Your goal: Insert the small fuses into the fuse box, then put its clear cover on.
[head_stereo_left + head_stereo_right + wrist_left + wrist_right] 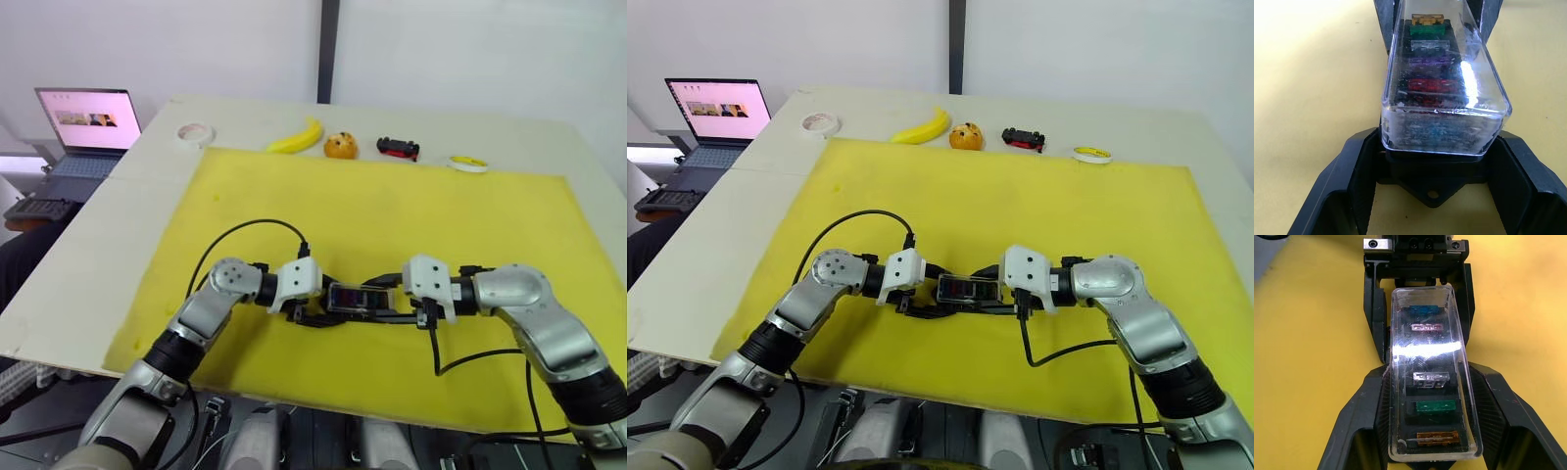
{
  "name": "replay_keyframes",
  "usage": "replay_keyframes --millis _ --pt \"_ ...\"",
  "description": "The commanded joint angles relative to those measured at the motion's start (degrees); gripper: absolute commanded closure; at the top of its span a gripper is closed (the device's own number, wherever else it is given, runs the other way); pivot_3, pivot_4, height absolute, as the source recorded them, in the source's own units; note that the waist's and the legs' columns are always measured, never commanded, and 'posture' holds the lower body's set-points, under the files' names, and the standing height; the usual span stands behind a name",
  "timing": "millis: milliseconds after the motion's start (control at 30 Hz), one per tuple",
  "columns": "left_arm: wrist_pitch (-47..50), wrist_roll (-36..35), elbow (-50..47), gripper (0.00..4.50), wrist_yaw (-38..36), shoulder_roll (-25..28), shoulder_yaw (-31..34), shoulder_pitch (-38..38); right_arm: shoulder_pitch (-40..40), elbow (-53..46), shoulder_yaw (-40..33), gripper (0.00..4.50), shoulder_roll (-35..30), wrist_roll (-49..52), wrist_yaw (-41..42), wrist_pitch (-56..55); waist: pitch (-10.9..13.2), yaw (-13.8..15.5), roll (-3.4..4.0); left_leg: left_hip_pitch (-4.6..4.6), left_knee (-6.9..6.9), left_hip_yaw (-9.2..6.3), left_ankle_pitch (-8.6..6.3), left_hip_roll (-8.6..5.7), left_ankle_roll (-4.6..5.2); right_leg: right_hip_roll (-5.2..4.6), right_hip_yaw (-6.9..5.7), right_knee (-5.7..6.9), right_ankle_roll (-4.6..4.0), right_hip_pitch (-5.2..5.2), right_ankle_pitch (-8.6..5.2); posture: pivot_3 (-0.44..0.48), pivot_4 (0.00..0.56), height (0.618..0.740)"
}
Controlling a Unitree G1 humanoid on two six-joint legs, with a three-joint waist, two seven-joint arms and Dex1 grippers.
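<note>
Near the lower centre of the head view, the fuse box (361, 299) is held just above the yellow mat (392, 206) with the small fuses (1435, 406) seated and the clear cover (1429, 362) on; the task is looking nearly complete. The left gripper (306, 311) and right gripper (397, 307) are each clamping 1 end of the box.

The clear cover (1444, 83) is glossy transparent plastic, catching bright glare. Beneath it, the fuse box (1432, 181) is matt black plastic, and the small fuses (1436, 406) are translucent coloured plastic. Around the fuse box, the mat (392, 206) looks matt yellow.
</note>
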Motion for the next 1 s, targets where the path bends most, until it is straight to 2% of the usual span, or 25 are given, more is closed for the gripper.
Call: replay_keyframes --millis 33,200,467,700,767,867,1000 --pt "-1.0 0.47 -0.12 1.89 -0.39 0.03 -0.11 0.36 -2.74 -0.73 -0.04 2.79 -1.77 1.52 1.54 5.12 0.0 -0.05 0.0 0.0 0.0 0.0 0.0 0.0 0.0 -0.01 0.0 0.0 0.0 0.0 0.0 0.0 0.15 0.74" --pt "-1.4 0.66 -0.48 1.89 -0.22 -0.03 -0.29 0.63 -5.47 -0.9 1.47 2.79 -2.22 1.83 1.68 11.0 0.0 -0.01 0.0 0.0 0.01 -0.02 0.0 0.0 0.0 -0.03 0.0 0.0 0.0 0.0 0.0 0.0 0.15 0.74" --pt "-1.16 0.71 -1.11 1.89 0.15 -0.05 -0.28 0.74 -5.18 -1.16 3.68 2.79 -2.64 -0.56 1.48 10.09 0.0 -0.07 0.0 -0.01 0.01 -0.02 -0.01 0.0 0.01 -0.04 0.0 -0.01 0.0 0.0 0.0 0.0 0.15 0.74" --pt "-0.87 0.57 -1.27 1.89 0.04 -0.06 -0.29 0.65 -4.97 -2.21 2.72 2.79 -2.36 0.72 0.89 10.91 0.0 -0.08 0.0 0.0 0.01 -0.02 0.0 0.0 0.0 -0.04 0.0 0.0 0.0 0.0 0.0 0.0 0.15 0.74" --pt "-0.82 0.55 -1.22 1.89 0.03 -0.08 -0.28 0.56 -5.2 -2.52 2.2 1.74 -2.47 1.22 0.91 11.31 0.0 -0.05 0.0 0.0 0.01 -0.02 0.0 0.0 0.0 -0.04 0.0 0.0 0.0 0.0 0.0 0.0 0.15 0.74" --pt "-0.72 0.54 -1.22 1.89 0.08 -0.17 -0.29 0.48 -5.16 -2.36 2.24 0.47 -2.73 0.79 0.79 11.26 0.0 -0.07 0.0 -0.03 0.01 -0.01 0.0 0.0 0.0 -0.05 0.0 -0.01 0.0 -0.02 0.0 0.0 0.15 0.74" --pt "-0.64 0.5 -1.19 1.89 0.11 -0.3 -0.29 0.36 -4.98 -1.82 2.17 0.47 -2.41 0.49 0.42 10.64 0.0 -0.06 0.0 -0.02 0.01 -0.01 0.0 0.0 0.0 -0.05 0.0 0.0 0.0 -0.02 0.0 0.0 0.15 0.74"
